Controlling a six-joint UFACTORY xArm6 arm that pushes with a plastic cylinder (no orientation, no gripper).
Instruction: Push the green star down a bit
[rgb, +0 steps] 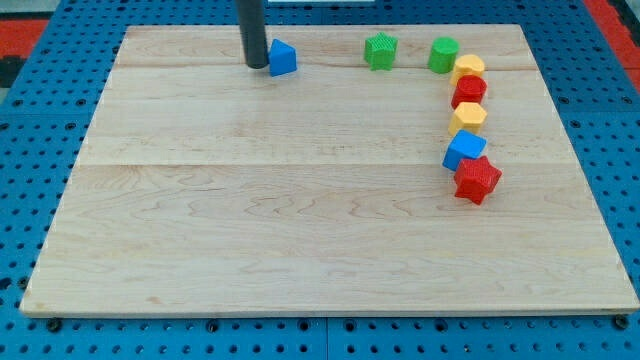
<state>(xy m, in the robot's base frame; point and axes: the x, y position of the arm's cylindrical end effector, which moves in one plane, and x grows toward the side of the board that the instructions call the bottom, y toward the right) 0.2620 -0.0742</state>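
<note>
The green star (380, 50) sits near the view's top edge of the wooden board (300, 230), right of centre. My tip (256, 65) rests on the board at the view's top, far to the left of the star. It stands just left of a blue triangular block (283, 58), touching or nearly touching it. A green round block (444, 54) lies to the right of the star.
A curved column of blocks runs down the view's right: a yellow block (469, 68), a red block (469, 91), a second yellow block (468, 117), a blue cube (464, 150) and a red star (477, 179). Blue pegboard surrounds the board.
</note>
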